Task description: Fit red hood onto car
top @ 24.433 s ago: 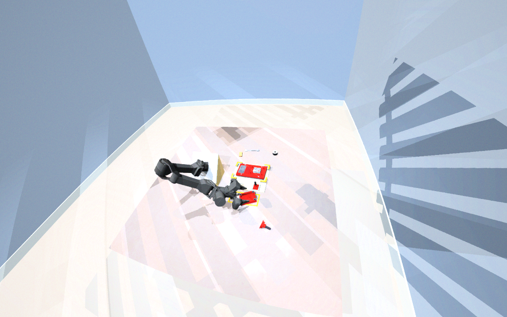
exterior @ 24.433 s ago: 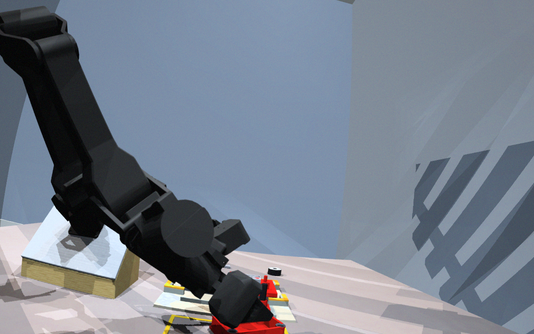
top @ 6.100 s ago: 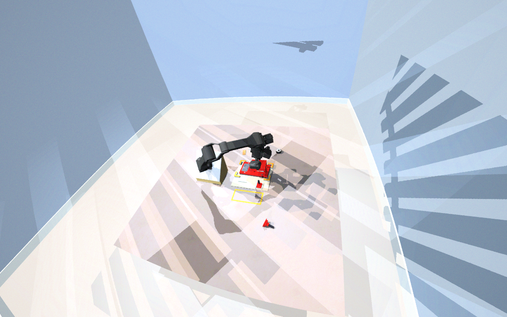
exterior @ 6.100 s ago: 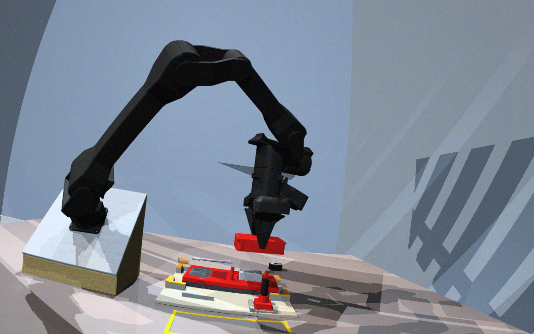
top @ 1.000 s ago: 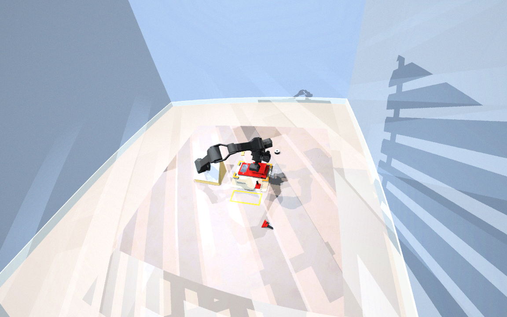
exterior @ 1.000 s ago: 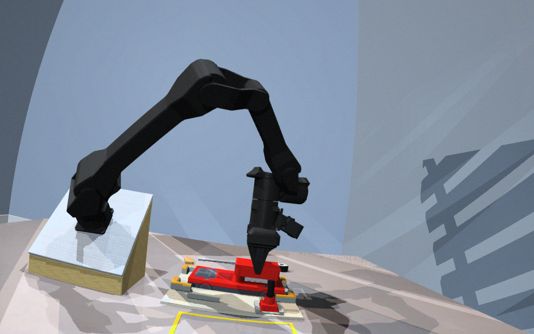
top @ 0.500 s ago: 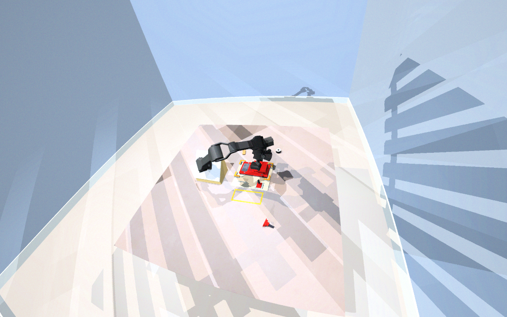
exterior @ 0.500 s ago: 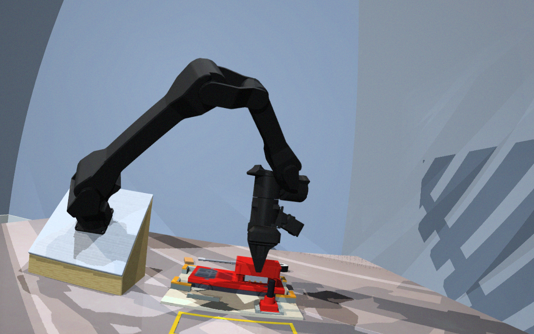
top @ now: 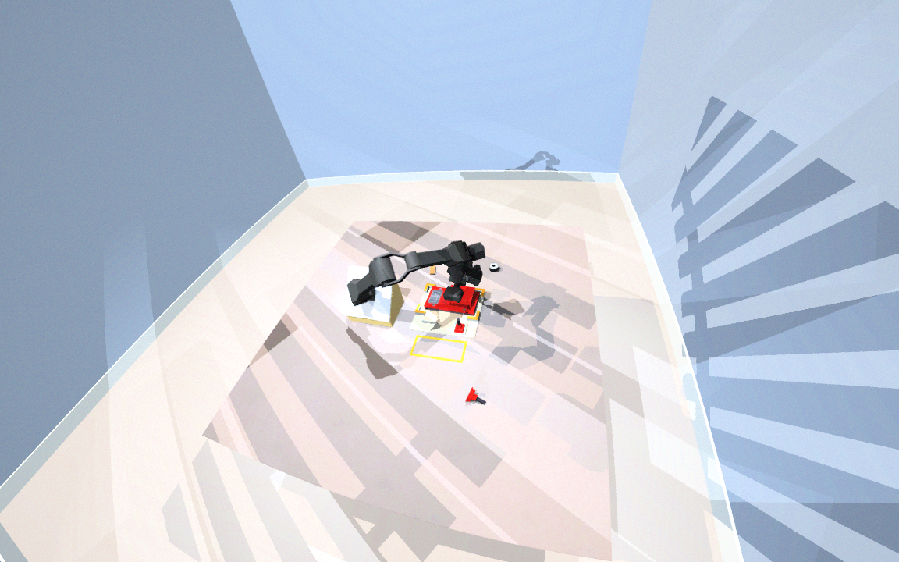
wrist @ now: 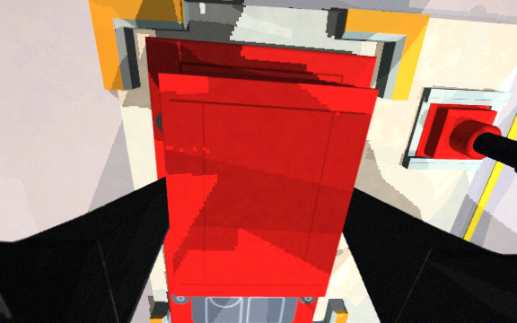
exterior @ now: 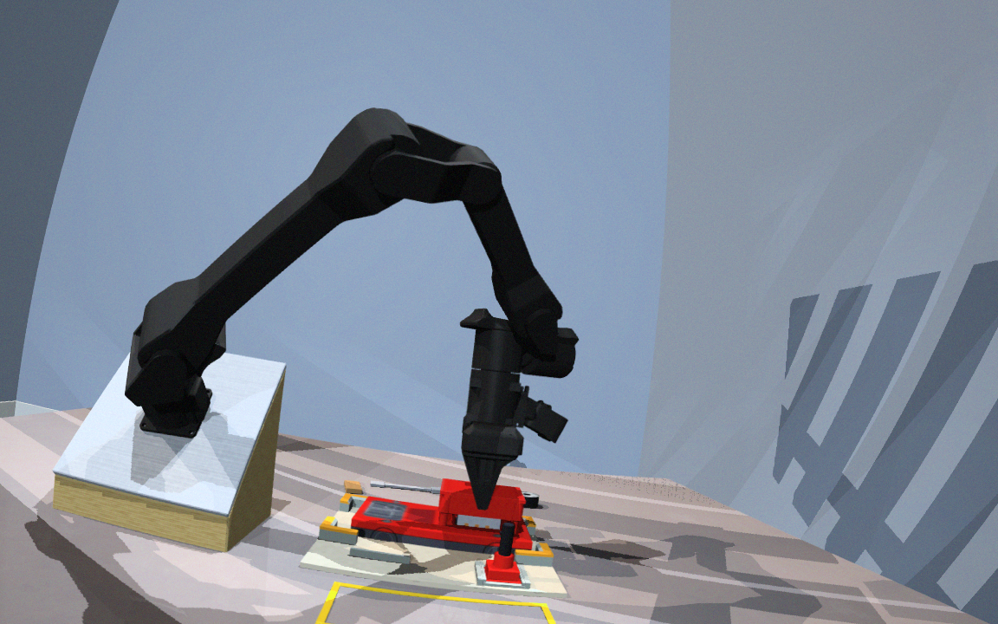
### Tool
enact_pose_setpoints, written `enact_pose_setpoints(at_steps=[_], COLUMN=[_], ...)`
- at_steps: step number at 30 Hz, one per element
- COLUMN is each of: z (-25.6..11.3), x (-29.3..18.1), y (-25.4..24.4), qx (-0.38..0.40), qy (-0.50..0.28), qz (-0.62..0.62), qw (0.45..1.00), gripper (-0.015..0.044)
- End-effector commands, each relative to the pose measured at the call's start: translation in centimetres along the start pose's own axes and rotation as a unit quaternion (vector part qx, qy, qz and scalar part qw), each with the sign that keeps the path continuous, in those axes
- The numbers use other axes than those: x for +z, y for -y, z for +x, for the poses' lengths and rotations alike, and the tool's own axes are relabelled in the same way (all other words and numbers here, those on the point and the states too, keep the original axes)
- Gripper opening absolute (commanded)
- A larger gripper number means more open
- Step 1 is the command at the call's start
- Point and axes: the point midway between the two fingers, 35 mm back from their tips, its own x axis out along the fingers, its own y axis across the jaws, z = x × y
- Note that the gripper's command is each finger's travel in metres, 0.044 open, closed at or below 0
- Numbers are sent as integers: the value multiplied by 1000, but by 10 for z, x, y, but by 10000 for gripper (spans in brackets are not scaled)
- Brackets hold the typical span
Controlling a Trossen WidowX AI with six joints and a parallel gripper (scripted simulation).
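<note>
My gripper [top: 453,297] [exterior: 484,497] [wrist: 258,188] is shut on the red hood [top: 469,298] [exterior: 502,500] [wrist: 263,193], one finger on each long side. The hood is upright, roof up, over the engine end of the red chassis [top: 429,307] [exterior: 421,516] [wrist: 285,53]. The chassis sits in its jig [top: 431,325] [exterior: 363,570]. A pale strip of the engine [exterior: 479,522] shows between the hood's side and the deck. The hood's corner legs reach close to the deck; I cannot tell if they touch it. The pegs and holes are hidden.
A red piece with a black handle [top: 459,327] [exterior: 502,570] [wrist: 458,135] stands beside the car. Another red and black piece [top: 470,396] lies farther off. A wheel [top: 495,267], a metal rod [exterior: 402,487] and an orange block [exterior: 353,487] lie behind the jig.
</note>
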Motion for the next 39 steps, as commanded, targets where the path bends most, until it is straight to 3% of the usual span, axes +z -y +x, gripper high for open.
enact_pose_setpoints(at_steps=[1,39], z=[1,18], x=[0,0], y=[0,0], qx=[1,0], qy=[-1,-1], qz=[-1,-3], qw=[1000,1000], gripper=[0,0])
